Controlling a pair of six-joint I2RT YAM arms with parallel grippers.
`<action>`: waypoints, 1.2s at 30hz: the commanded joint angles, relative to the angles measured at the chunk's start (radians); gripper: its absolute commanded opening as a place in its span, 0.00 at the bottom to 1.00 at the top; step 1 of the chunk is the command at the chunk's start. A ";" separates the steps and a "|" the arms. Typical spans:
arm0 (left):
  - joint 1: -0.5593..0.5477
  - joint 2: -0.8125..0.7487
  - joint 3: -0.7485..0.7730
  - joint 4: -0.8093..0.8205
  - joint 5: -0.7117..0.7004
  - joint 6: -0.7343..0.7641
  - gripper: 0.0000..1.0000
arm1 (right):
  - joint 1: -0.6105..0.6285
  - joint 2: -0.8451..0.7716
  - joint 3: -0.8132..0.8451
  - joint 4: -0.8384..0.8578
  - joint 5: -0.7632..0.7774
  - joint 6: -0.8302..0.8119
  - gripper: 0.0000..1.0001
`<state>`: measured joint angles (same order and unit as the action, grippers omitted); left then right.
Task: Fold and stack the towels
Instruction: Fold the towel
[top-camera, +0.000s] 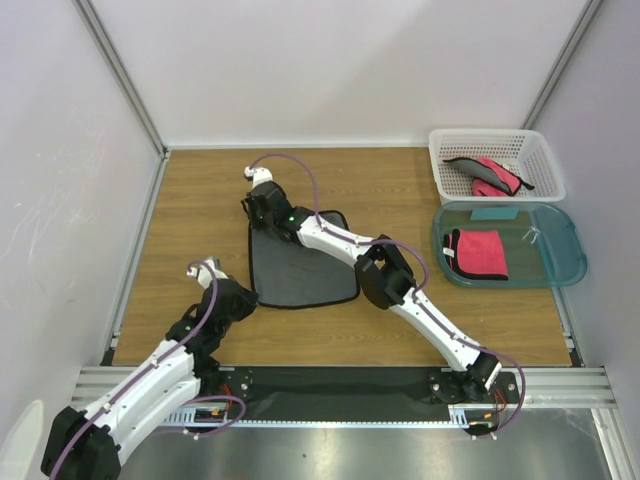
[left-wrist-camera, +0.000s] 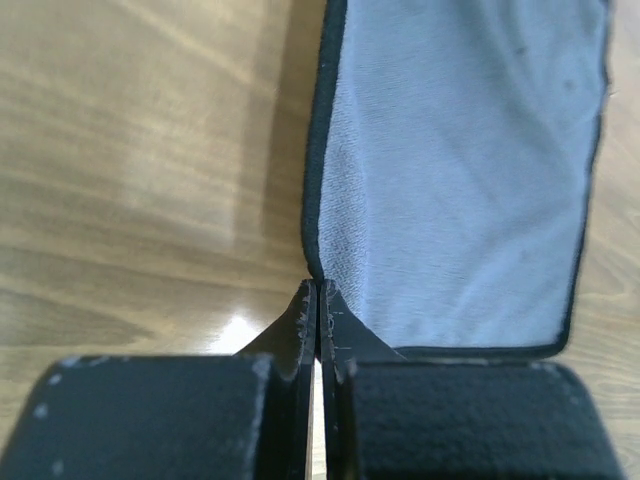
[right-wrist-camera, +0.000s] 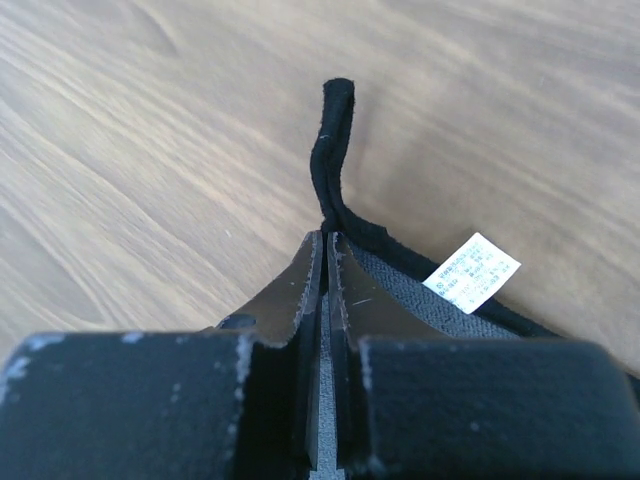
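A dark grey towel (top-camera: 300, 265) with black edging lies spread back-side up on the wooden table. My left gripper (top-camera: 247, 300) is shut on its near-left corner. In the left wrist view the jaws (left-wrist-camera: 318, 288) pinch the corner where the black hem ends, and the grey cloth (left-wrist-camera: 460, 180) stretches away to the right. My right gripper (top-camera: 256, 212) is shut on the far-left corner. In the right wrist view the hem (right-wrist-camera: 335, 150) sticks up past the gripper (right-wrist-camera: 327, 240), beside a white label (right-wrist-camera: 472, 272). Pink-red towels lie in the basket (top-camera: 487, 175) and the tub (top-camera: 480, 252).
The white lattice basket (top-camera: 440, 165) stands at the back right, with the teal translucent tub (top-camera: 560, 272) just in front of it. White walls and metal rails close in the table on the left, back and right.
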<state>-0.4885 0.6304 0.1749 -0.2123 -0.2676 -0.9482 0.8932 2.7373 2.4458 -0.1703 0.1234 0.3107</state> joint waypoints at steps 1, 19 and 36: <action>-0.001 -0.032 0.044 -0.048 -0.042 0.054 0.00 | -0.020 -0.079 0.036 0.120 -0.062 0.073 0.01; -0.103 0.070 0.239 0.024 0.099 0.246 0.00 | -0.125 -0.235 -0.165 0.196 -0.234 0.060 0.00; -0.372 0.377 0.420 0.057 -0.005 0.292 0.00 | -0.226 -0.473 -0.613 0.342 -0.283 0.054 0.00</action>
<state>-0.8368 0.9974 0.5503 -0.1806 -0.2787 -0.6792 0.6888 2.3650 1.8641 0.0635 -0.1627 0.3805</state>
